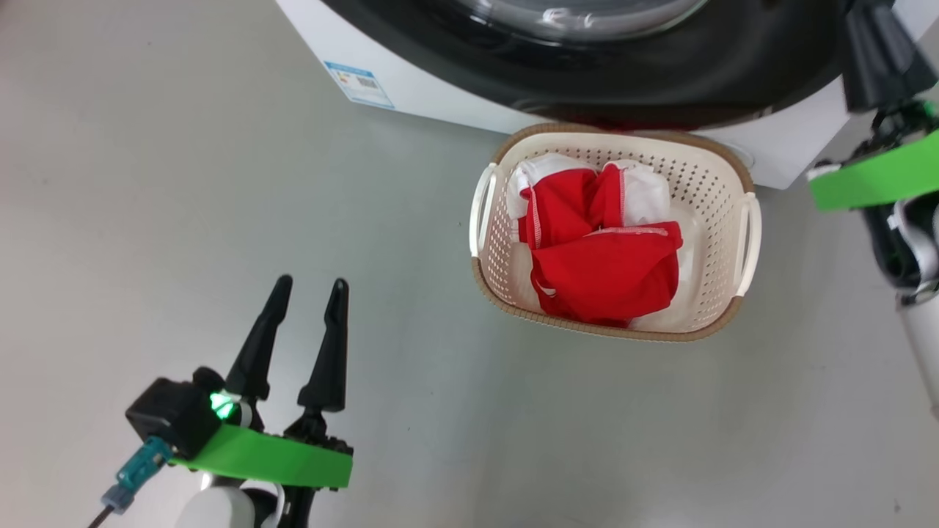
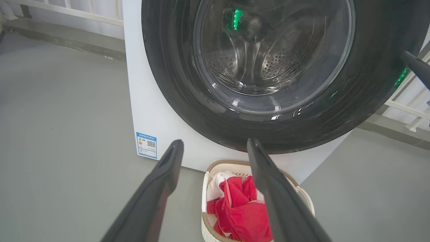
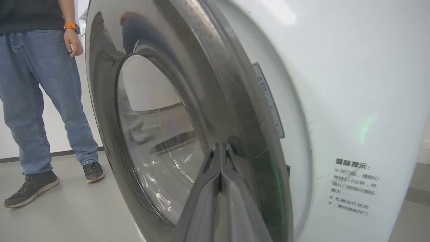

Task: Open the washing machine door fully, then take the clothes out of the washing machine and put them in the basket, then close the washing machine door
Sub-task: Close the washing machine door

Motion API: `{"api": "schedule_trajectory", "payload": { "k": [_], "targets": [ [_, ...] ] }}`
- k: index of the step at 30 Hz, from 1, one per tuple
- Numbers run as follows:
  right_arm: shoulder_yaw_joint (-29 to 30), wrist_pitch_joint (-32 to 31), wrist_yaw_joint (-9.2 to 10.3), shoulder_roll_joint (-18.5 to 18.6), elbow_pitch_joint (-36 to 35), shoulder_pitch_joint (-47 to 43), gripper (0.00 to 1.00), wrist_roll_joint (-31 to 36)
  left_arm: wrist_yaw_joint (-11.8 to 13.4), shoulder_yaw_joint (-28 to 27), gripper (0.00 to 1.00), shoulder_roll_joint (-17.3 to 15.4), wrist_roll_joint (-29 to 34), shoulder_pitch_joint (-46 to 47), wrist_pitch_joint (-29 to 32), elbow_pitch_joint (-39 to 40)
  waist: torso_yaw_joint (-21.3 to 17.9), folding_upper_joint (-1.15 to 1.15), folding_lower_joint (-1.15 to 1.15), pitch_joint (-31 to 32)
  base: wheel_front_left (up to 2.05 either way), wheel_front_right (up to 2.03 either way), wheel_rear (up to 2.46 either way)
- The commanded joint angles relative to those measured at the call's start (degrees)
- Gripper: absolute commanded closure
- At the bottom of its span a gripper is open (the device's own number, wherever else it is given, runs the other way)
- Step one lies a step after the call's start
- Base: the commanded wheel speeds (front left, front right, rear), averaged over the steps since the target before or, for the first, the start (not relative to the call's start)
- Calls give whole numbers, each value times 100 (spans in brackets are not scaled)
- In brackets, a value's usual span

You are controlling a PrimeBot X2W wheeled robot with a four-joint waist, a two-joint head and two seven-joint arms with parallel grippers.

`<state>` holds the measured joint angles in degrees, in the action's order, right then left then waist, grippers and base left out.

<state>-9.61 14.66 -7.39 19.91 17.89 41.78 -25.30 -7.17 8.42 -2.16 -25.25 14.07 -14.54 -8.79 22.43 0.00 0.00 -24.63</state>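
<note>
Right end effector (image 3: 220, 146), pressed together, beside glossy black round washing machine door (image 3: 215, 87): likely rigid, slick; push rim edge.

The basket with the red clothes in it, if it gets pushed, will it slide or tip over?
Probably slides: the basket looks like thin perforated plastic on a smooth floor. Tipping seems unlikely; it is wide, low, and the clothes sit down inside. Likely light, with walls that may flex.
</note>
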Motion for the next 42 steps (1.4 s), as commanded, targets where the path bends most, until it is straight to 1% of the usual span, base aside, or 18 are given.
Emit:
{"api": "schedule_trajectory", "payload": {
  "k": [1,14,19,22,29,34,35,36,38,41,42],
  "targets": [
    [29,34,-10,32,-88,189,100,-71,-32,-156,0,-72,-43,133,-46,168,52,0,0,-78,0,0,0],
    [178,34,-10,137,91,692,100,-135,-32,-87,0,-72,-146,261,-46,184,153,0,0,-325,0,0,0],
    [268,34,-10,121,127,850,100,-139,-32,-84,0,-72,-170,312,-46,192,154,0,0,-399,0,0,0],
    [225,34,-10,78,96,883,100,-110,-32,-105,0,-72,-166,337,-46,185,125,0,0,-406,0,0,0],
    [-99,34,-10,8,12,534,100,-86,-32,-164,0,-72,-75,318,-46,91,8,0,0,-188,0,0,0],
    [-218,34,-10,-74,-96,134,100,-111,-32,-243,0,-72,51,252,-46,16,-111,0,0,42,0,0,0],
    [-234,34,-10,-88,-119,42,98,-114,-32,-257,0,-72,78,235,-46,0,-136,0,0,92,0,0,0],
    [-252,34,-10,-108,-140,-56,93,-119,-32,-273,0,-72,108,216,-46,-16,-164,0,0,145,0,0,0],
    [-270,34,-10,-152,-191,-257,67,-124,-32,-310,0,-72,174,173,-46,-48,-225,0,0,253,0,0,0],
    [-321,34,-10,-214,-235,-573,51,-107,-32,-365,0,-72,280,99,-46,-86,-323,0,0,422,0,0,0],
    [-326,34,-10,-238,-247,-677,24,-108,-32,-389,0,-72,313,70,-46,-102,-358,0,0,478,0,0,0]
  ]
}}
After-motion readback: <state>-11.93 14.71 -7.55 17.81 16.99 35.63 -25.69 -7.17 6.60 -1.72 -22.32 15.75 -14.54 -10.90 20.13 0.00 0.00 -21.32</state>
